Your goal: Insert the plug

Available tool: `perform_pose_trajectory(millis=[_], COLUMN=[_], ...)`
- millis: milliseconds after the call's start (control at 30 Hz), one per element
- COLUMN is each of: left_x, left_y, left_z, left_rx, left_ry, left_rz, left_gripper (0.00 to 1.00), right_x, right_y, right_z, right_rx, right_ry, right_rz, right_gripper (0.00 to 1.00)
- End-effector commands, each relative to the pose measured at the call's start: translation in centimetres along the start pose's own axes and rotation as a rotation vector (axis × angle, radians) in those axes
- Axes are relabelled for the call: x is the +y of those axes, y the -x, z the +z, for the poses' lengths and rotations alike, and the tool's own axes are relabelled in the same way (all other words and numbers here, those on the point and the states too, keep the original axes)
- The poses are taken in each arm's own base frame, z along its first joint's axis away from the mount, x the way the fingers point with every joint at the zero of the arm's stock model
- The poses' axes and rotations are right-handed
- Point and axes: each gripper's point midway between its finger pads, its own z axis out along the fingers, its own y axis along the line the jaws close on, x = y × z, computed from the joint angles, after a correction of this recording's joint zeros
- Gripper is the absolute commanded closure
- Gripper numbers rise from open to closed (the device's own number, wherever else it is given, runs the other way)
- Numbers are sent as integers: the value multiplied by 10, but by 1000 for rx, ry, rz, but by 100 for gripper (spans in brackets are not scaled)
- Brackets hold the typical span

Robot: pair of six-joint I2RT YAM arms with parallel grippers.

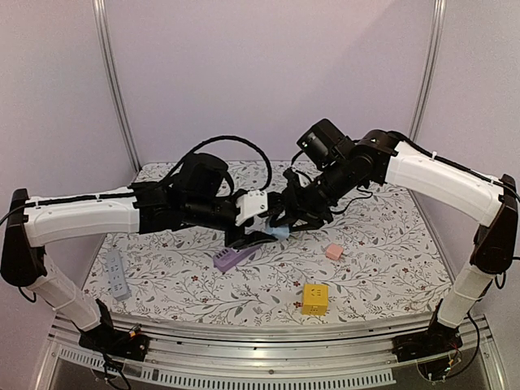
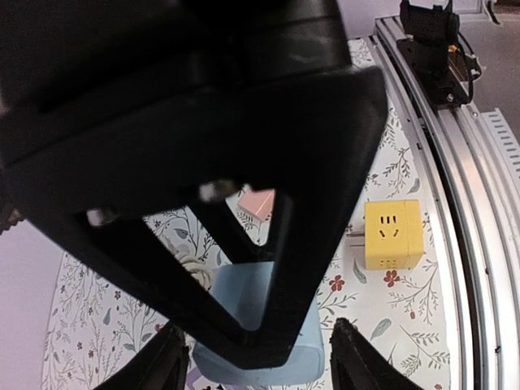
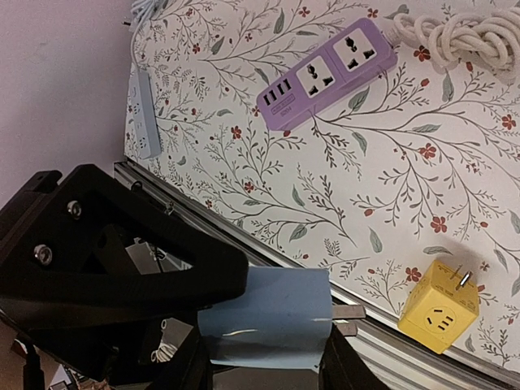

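The plug (image 3: 272, 317) is a light blue block with two metal prongs (image 3: 351, 312) sticking out to the right. My right gripper (image 3: 264, 357) is shut on it and holds it above the table. In the top view the plug (image 1: 280, 231) hangs mid-table between both arms. My left gripper (image 2: 260, 364) is open and straddles the plug (image 2: 244, 296), with a dark finger (image 2: 158, 366) close on either side. The right gripper's black frame crosses in front of the plug there. A purple power strip (image 1: 236, 258) lies just below and to the left.
A yellow socket cube (image 1: 315, 298) stands near the front edge, and a small pink block (image 1: 333, 252) lies to the right. A grey power strip (image 1: 116, 272) lies at the far left. A coiled white cord (image 3: 455, 28) sits beside the purple strip (image 3: 329, 73).
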Motion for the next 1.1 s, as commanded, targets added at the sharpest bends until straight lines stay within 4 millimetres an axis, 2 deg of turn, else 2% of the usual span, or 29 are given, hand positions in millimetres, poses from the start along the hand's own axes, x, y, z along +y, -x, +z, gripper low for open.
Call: perform_pose_trajectory(millis=[0,300,367,400,500,533,600,633,833,1067], left_x=[0,4,4,5,5,5,4,3,-1,-7], left_y=[3,-1,-1,-2,-2,-2,-4,-6,-18,-41], left_z=[4,6,5,4,1,0,-2,-3,-16,-33], left_rx=[16,37,40,40,41,43,49,55,84,127], left_ry=[9,35,40,42,49,51,52,51,77,127], left_rz=[19,27,28,27,24,22,15,10,-45,-123], left_gripper=[43,68,73,75,80,84,98,100,100,100], right_x=[12,14,14,15,13,12,12,11,2,-28], right_y=[1,1,0,0,2,3,4,4,5,20], right_z=[-2,-1,-1,-1,-3,-4,-6,-7,-15,-38], right_rx=[-2,3,6,6,-10,-16,-25,-31,-64,-204], right_ry=[34,41,43,44,33,27,24,20,-30,-176], right_rz=[-33,-40,-39,-40,-36,-33,-31,-27,-13,53], right_gripper=[68,67,63,58,32,22,4,2,1,1])
